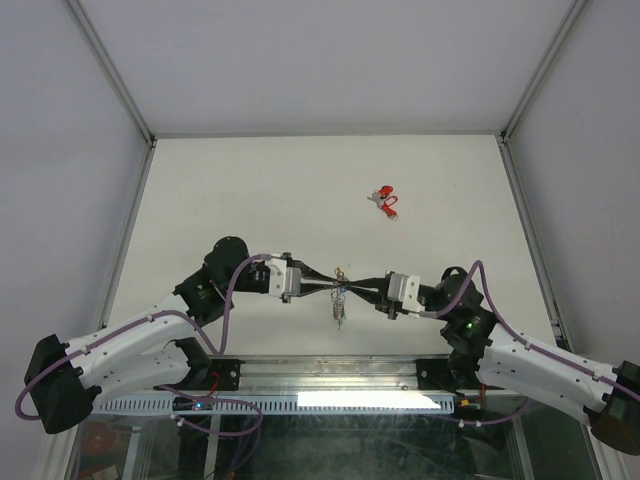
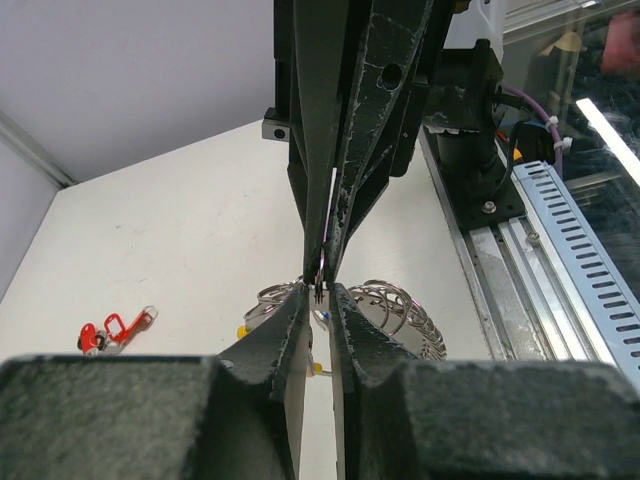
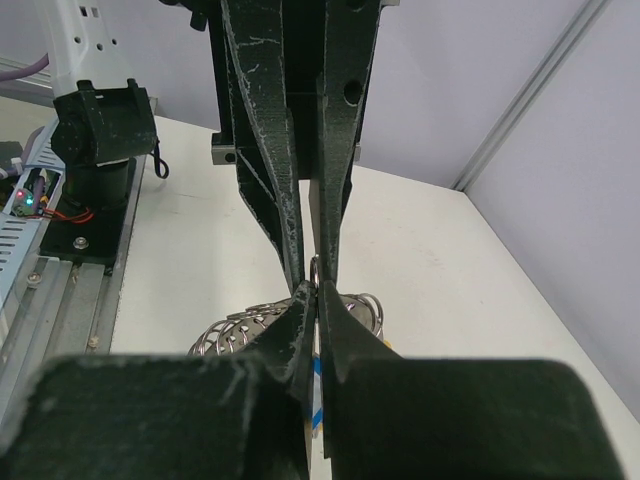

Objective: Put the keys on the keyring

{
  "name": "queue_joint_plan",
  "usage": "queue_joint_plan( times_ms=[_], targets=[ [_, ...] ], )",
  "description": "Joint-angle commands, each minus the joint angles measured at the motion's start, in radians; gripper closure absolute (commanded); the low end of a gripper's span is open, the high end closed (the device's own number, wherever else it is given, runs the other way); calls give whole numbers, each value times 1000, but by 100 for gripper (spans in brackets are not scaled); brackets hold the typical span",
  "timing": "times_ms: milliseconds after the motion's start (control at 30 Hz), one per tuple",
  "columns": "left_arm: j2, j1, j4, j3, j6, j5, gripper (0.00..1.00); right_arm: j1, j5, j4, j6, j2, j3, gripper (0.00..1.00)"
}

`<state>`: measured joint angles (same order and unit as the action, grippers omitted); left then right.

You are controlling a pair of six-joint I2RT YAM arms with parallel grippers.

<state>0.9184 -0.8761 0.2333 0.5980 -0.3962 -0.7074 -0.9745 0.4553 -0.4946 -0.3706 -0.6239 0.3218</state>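
Item: keyring (image 1: 340, 308), hanging above the table (image 1: 250, 200), near edge. Right gripper (image 3: 316, 292) pinched shut on its wire. Left gripper (image 2: 318, 295) nearly together, hold unclear. Risk: pull unevenly and you drop it.

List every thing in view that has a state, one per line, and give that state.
Left gripper: nearly closed, grip unclear.
Right gripper: shut on the keyring.
Keyring: held up where both gripper tips meet.
Red-tagged key: lying loose on the table, away from both.
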Motion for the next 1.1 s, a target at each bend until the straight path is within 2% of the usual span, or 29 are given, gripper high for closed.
queue_joint_plan(
  times_ms=[0,133,433,600,767,933,1067],
  targets=[
    [11,-11,4,59,-30,-14,91,-6,4,-34,-18,-12,72,100],
    [16,-12,-15,71,-43,-13,100,-6,4,-9,-26,-13,77,100],
    [6,-11,-30,76,-69,29,100,-6,6,70,-49,6,98,100],
    [-3,-11,20,52,-30,68,100,-6,-26,120,-53,54,114,82],
    [-11,-11,93,13,17,89,100,-6,-55,242,-54,97,162,67],
    [-16,-11,138,-24,45,115,100,-6,-228,261,70,133,167,55],
    [-4,-9,156,-36,95,158,100,-6,-498,291,274,119,192,52]
  ],
)
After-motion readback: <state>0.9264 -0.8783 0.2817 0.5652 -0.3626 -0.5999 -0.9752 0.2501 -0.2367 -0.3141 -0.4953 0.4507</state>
